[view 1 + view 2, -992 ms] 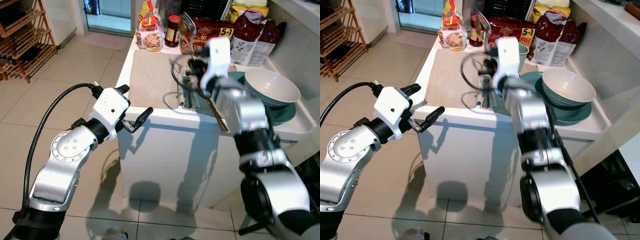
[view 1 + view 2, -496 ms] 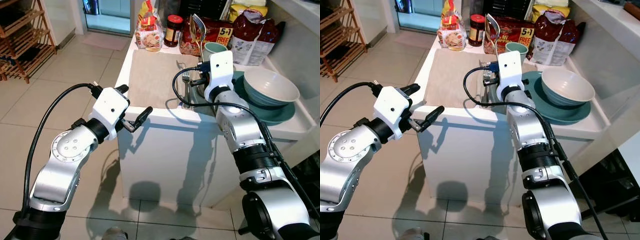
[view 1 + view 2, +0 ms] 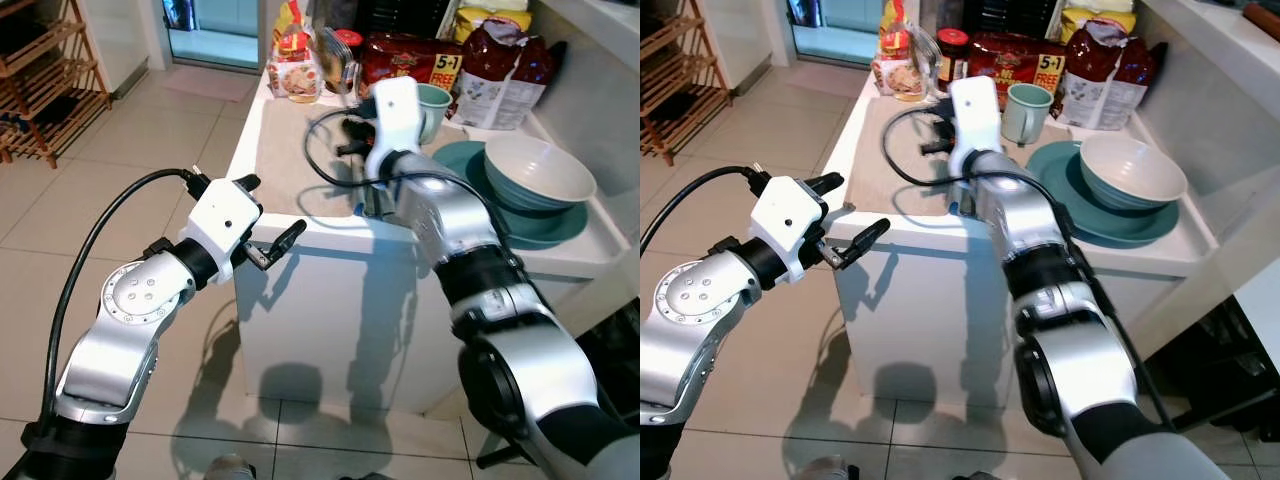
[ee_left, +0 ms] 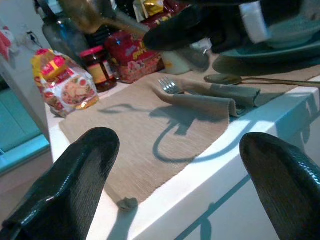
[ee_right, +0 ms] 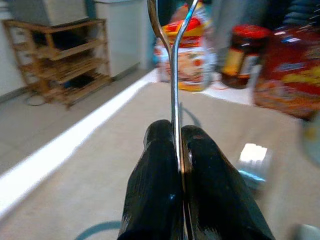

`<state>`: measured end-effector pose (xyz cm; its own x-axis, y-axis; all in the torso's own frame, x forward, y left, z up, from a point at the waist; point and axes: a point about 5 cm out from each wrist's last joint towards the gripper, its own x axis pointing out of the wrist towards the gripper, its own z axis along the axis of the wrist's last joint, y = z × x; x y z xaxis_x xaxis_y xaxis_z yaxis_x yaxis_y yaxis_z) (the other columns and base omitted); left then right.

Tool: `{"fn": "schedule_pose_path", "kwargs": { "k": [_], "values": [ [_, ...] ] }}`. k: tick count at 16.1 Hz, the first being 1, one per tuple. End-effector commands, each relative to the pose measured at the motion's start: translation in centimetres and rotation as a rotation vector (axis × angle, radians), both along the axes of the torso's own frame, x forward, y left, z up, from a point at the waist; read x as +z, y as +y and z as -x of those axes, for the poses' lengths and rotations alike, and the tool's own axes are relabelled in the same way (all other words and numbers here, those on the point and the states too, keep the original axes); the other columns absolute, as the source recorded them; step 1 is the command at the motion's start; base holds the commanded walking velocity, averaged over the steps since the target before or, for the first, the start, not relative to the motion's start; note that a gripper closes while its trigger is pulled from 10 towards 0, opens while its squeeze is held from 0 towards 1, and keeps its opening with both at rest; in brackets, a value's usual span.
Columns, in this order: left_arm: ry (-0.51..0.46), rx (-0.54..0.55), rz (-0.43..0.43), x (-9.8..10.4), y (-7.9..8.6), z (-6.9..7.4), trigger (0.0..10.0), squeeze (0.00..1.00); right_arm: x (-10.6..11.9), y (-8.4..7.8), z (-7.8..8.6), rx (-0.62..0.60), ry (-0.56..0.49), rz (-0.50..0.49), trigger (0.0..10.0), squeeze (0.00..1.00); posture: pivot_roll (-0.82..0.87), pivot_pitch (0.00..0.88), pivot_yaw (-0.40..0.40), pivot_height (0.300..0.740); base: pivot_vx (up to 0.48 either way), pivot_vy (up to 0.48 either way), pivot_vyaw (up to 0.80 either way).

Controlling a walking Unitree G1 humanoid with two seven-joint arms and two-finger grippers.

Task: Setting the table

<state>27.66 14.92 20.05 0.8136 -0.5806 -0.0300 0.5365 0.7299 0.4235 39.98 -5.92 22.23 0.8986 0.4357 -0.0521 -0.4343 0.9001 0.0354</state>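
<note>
My right gripper (image 5: 178,135) is shut on the handles of a metal spoon (image 5: 173,75) and a fork, held upright above the beige placemat (image 3: 295,150) on the white counter. The spoon (image 3: 336,58) and fork are blurred in the eye views. Another fork (image 4: 169,85) lies on a folded grey napkin (image 4: 210,102) at the placemat's right edge, with a gold spoon (image 4: 250,79) beside it. Further right, a white bowl (image 3: 540,170) sits on a teal plate (image 3: 570,225), and a green mug (image 3: 433,105) stands behind. My left gripper (image 3: 268,212) hangs open off the counter's front left corner, holding nothing.
Food packets (image 3: 505,75), a snack bag (image 3: 297,70) and a red-lidded jar (image 3: 952,55) line the back of the counter (image 3: 330,240). My right arm's black cable (image 3: 325,165) loops over the placemat. A wooden rack (image 3: 45,85) stands far left on the tiled floor.
My right gripper has swung left with the spoon and fork, from above the napkin and plate to above the placemat. The left arm has stayed put.
</note>
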Motion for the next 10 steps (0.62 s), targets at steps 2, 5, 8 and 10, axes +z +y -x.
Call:
{"fn": "schedule_pose_path", "kwargs": {
  "k": [2, 5, 8, 10],
  "values": [
    [0.009, 0.004, -0.041, -0.1, 0.4, 0.5, 10.0, 0.00, -1.2, -0.3, -0.4, 0.002, 0.119, -0.026, 10.0, 0.00, 0.23, 0.024, -0.119, 0.740, 0.000, 0.000, 0.00],
    [0.023, 0.032, -0.085, -0.4, 1.4, 1.1, 10.0, 0.00, -2.9, -0.4, -0.4, -0.026, 0.224, -0.004, 10.0, 0.00, 0.25, 0.027, -0.142, 0.740, 0.000, 0.000, 0.00],
    [0.031, 0.036, -0.089, -0.6, 1.4, 1.4, 10.0, 0.00, -3.2, -0.2, -0.4, -0.010, 0.251, -0.018, 10.0, 0.00, 0.25, 0.026, -0.146, 0.740, 0.000, 0.000, 0.00],
    [0.030, 0.037, -0.092, -0.6, 1.3, 1.4, 10.0, 0.00, -3.1, 0.1, -0.4, 0.014, 0.251, -0.044, 10.0, 0.00, 0.25, 0.024, -0.147, 0.740, 0.000, 0.000, 0.00]
  ]
}}
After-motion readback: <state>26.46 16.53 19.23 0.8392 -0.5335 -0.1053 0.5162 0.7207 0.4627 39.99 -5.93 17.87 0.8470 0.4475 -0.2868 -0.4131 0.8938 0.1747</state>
